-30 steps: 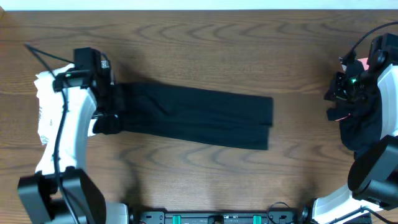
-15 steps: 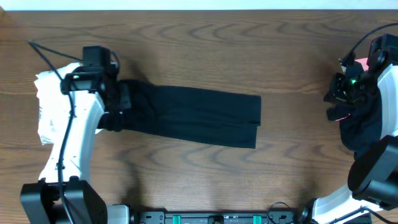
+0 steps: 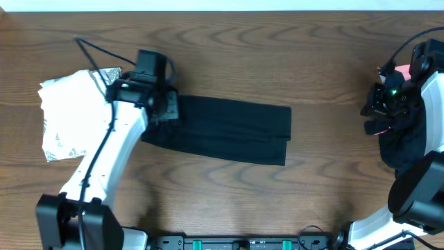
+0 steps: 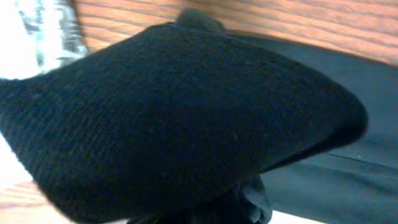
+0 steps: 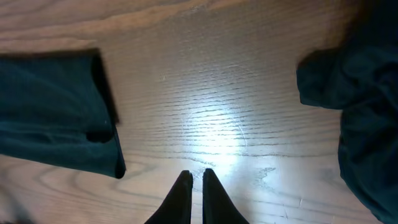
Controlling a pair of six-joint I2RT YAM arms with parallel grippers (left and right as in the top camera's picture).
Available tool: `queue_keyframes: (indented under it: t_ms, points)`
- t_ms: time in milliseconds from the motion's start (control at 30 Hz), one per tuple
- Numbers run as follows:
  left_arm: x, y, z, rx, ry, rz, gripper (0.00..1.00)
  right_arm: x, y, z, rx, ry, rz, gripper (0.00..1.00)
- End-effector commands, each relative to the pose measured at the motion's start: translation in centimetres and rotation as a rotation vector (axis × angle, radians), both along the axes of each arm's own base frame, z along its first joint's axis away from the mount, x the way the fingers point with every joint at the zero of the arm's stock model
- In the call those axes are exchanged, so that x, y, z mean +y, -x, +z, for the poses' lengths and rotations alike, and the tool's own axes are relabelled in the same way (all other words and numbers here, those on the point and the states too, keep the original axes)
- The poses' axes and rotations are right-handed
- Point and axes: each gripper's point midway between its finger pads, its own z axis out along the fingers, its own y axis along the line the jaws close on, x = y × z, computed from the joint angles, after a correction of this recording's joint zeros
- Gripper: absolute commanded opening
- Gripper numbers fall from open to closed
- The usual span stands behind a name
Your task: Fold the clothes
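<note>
**Left gripper pinched on the black garment's end, right gripper closed and empty**

The black folded fabric garment (image 3: pixel 236 128) lies as a long band across the middle of the brown wooden table (image 3: pixel 277 48). Its left end sits directly under the left gripper (image 3: pixel 163 107). In the left wrist view, a raised bulge of this black cloth fills the frame and hides the fingers. The jaws are pressed together on that end.

A crumpled white, grey-printed cloth (image 3: pixel 66 114) rests just left of that arm.

The right gripper (image 5: pixel 194 183) is well apart from the garment's right end, above bare wood. Its fingers are nearly touching and hold nothing. A loose heap of black clothes (image 3: pixel 406 142) lies beside it at the right edge, with a pink fabric piece (image 3: pixel 401 70) showing behind.
</note>
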Motion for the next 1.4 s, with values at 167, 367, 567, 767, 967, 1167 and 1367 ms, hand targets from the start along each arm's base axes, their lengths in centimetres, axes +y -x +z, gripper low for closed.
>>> queue_keyframes:
  t_ms: [167, 367, 567, 767, 967, 1167, 1367]
  points:
    - [-4.1, -0.1, -2.8, 0.068, -0.009, -0.057, 0.06, 0.0, -0.1, 1.0, -0.025, -0.005, -0.017, 0.07]
    - [-6.6, 0.5, -4.6, 0.103, -0.014, -0.094, 0.06, 0.0, -0.1, 1.0, -0.026, -0.005, -0.018, 0.07]
    - [-8.9, 0.4, -4.4, 0.068, 0.008, -0.116, 0.16, 0.0, -0.1, 1.0, -0.026, -0.005, -0.017, 0.07]
    - [-10.7, 1.2, -4.3, 0.071, 0.022, -0.167, 0.45, 0.0, -0.1, 1.0, -0.026, -0.004, -0.017, 0.07]
    - [-10.5, 0.7, -1.7, 0.004, 0.050, -0.164, 0.45, -0.1, -0.1, 1.0, -0.026, -0.004, -0.018, 0.07]
    - [-7.0, -2.0, 2.4, -0.153, 0.062, -0.058, 0.18, -0.1, -0.2, 0.9, -0.030, -0.002, -0.017, 0.08]
    - [-6.0, -4.2, 2.1, -0.196, 0.087, -0.001, 0.09, 0.1, -0.3, 0.9, -0.032, -0.002, -0.013, 0.08]
